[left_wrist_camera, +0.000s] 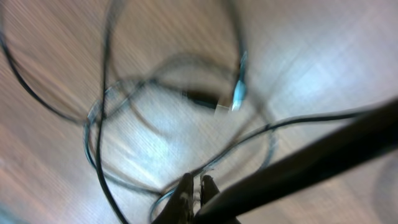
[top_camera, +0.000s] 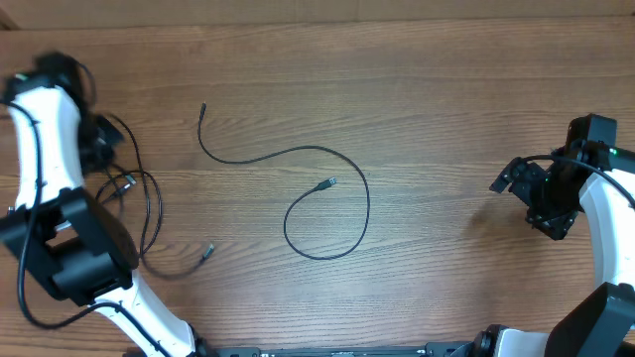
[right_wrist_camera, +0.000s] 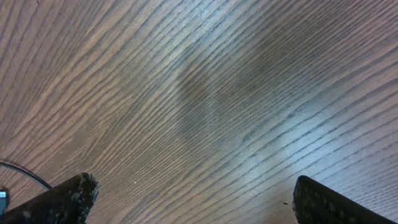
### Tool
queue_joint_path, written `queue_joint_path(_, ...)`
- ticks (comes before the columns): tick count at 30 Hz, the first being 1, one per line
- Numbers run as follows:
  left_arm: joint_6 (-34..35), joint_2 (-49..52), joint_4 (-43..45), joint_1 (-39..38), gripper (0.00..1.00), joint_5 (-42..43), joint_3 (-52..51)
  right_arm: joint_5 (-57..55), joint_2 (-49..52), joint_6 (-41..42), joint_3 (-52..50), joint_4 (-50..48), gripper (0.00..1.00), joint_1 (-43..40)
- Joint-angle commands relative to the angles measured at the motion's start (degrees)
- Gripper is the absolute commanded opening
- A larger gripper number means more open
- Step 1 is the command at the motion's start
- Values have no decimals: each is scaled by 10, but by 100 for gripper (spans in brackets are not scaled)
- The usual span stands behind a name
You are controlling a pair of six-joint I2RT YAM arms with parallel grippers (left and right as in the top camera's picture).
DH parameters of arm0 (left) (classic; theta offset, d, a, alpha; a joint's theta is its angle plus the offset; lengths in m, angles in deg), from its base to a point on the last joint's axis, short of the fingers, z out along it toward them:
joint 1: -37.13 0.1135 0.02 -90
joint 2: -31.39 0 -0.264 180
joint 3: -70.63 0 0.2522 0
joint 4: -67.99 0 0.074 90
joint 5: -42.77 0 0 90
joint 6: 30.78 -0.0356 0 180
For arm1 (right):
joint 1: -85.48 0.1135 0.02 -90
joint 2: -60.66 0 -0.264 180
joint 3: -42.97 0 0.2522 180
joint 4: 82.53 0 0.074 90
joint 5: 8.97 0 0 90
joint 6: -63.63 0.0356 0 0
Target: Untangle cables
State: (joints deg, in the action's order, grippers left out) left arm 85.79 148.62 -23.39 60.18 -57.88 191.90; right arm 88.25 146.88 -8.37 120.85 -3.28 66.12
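One thin black cable lies alone mid-table in an open curve, curling back to a small plug. A second cable lies in tangled loops at the left, with one end trailing toward the front. My left gripper sits over these loops. The left wrist view is blurred, but its jaws are pressed together on a strand of that cable, and a silver-tipped plug lies beyond. My right gripper hovers open over bare wood at the far right, with nothing between its fingers.
The wooden table fills every view. A thick black arm wire crosses the lower right of the left wrist view. A thin dark line shows at the lower left of the right wrist view.
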Motion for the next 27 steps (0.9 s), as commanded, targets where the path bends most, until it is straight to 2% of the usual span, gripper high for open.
queue_joint_path(1,8,-9,-33,42,4,43,163,-1,0,2,0,-3,100,3)
queue_joint_path(4,35,-9,-62,78,4,52,271,-1,0,2,0,-5,100,3)
queue_joint_path(7,44,-9,-78,97,4,51,318,-1,0,2,0,-5,100,3)
queue_joint_path(15,58,-9,-98,107,4,48,323,-1,0,2,0,-7,100,3)
queue_joint_path(16,58,-9,-99,106,10,50,323,-1,0,2,0,-7,100,3)
queue_joint_path(17,57,-9,-101,106,21,50,323,-1,0,2,0,-7,100,3)
queue_joint_path(19,57,-9,-106,105,53,50,323,-1,0,2,0,-7,100,3)
queue_joint_path(21,56,-9,-110,105,71,50,323,-1,0,2,0,-7,100,3)
queue_joint_path(23,56,-9,-112,104,78,50,323,-1,0,2,0,-7,100,3)
queue_joint_path(27,56,-9,-118,103,79,54,323,0,0,2,0,-7,100,3)
